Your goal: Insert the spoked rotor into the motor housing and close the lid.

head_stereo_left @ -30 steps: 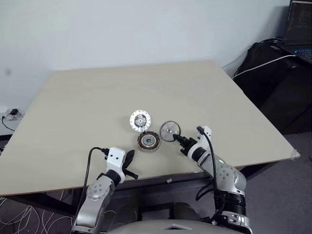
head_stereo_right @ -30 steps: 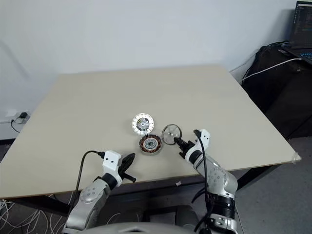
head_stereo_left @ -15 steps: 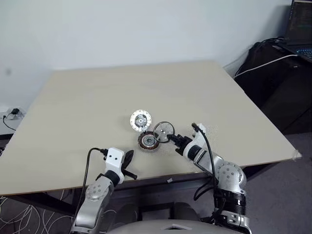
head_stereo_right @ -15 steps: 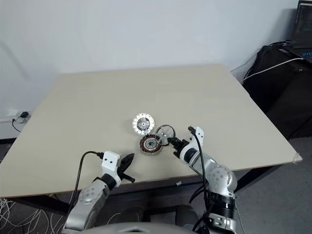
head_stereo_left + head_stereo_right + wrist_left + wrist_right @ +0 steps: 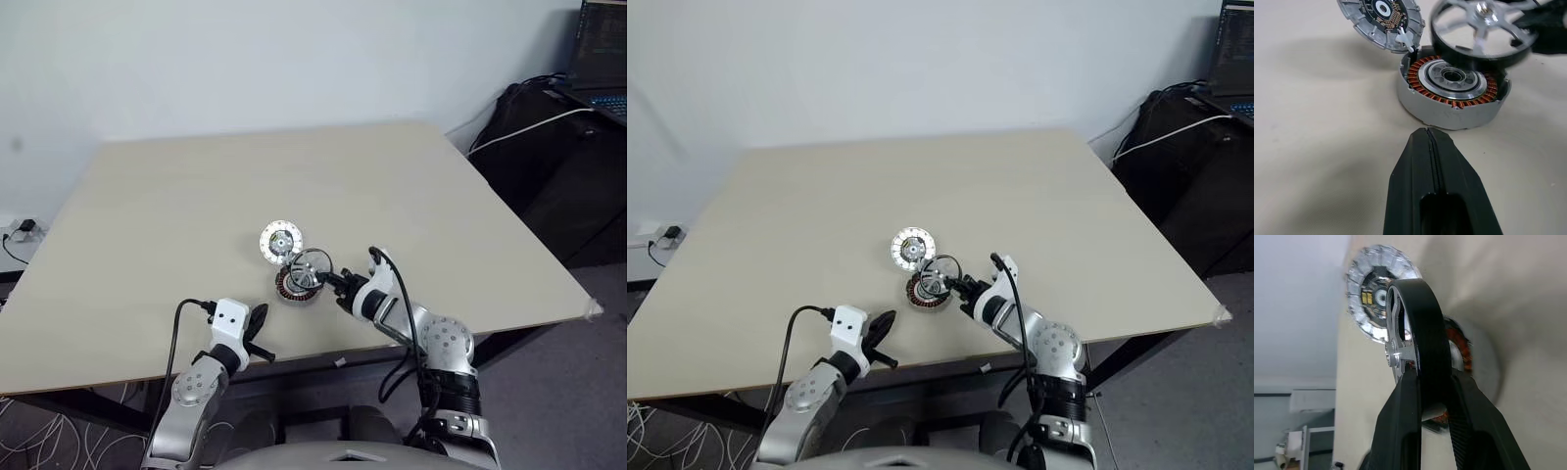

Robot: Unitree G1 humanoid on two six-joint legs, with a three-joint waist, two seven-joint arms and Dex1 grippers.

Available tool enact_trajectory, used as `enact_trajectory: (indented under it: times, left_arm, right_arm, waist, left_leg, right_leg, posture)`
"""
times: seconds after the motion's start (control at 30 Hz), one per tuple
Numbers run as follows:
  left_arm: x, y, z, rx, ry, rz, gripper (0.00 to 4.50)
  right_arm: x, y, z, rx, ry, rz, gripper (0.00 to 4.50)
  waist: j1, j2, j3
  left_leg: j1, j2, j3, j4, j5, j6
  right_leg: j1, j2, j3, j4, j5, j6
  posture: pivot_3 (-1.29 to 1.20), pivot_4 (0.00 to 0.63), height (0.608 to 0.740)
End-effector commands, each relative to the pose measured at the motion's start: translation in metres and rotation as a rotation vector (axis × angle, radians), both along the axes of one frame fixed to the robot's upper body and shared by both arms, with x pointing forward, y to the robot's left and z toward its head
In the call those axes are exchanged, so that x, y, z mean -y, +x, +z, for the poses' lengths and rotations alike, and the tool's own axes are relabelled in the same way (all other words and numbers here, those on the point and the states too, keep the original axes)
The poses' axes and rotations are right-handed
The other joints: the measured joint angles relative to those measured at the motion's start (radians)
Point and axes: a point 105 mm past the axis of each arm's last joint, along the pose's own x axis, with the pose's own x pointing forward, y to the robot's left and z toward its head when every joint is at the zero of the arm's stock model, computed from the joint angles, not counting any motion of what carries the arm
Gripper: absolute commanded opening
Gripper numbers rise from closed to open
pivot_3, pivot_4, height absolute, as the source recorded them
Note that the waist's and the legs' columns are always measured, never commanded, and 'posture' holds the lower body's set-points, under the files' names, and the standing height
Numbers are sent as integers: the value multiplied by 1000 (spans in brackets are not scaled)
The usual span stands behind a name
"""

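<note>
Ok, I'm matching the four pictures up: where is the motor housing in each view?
Left eye view: motor housing, table's front middle.
Right eye view: housing, same place.
Left wrist view: housing just beyond left gripper.
Right wrist view: housing behind gripped spoked ring.
Shared landmark: silver disc beside it.

We see the rotor (image 5: 1484, 29) blurred and cut off at the edge, hiding part of the housing (image 5: 1452, 88).
</note>
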Motion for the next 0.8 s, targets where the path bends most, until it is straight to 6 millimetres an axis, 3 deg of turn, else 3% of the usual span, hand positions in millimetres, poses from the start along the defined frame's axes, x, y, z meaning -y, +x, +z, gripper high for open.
enact_trajectory:
  times: [0.03, 0.2, 0.5, 0.8]
  left_arm:
    - [1, 4, 15, 60, -12, 3, 0]
    - [0, 4, 15, 59, -11, 5, 0]
    - [-1, 2, 14, 56, -11, 12, 0]
    - [-3, 2, 14, 55, -6, 15, 0]
  right_arm:
    - [-41, 1, 29, 46, 185, 36, 413]
    - [-47, -3, 33, 30, 224, 60, 413]
    - [-53, -13, 12, -65, 204, 86, 413]
    - [-54, -16, 4, -104, 200, 93, 413]
  waist:
    - [0, 0, 0]
    - [1, 0, 0]
    - [-1, 0, 0]
    - [-3, 0, 0]
  left_leg:
    - [0, 0, 0, 0, 0, 0]
    - [0, 0, 0, 0, 0, 0]
    - [0, 0, 0, 0, 0, 0]
    - [0, 0, 0, 0, 0, 0]
  right_leg:
    - [0, 0, 0, 0, 0, 0]
    - [0, 0, 0, 0, 0, 0]
    - [0, 0, 0, 0, 0, 0]
    - [0, 0, 0, 0, 0, 0]
  posture:
    - [0, 0, 740]
    - [0, 0, 740]
    - [0, 0, 740]
    - [0, 0, 740]
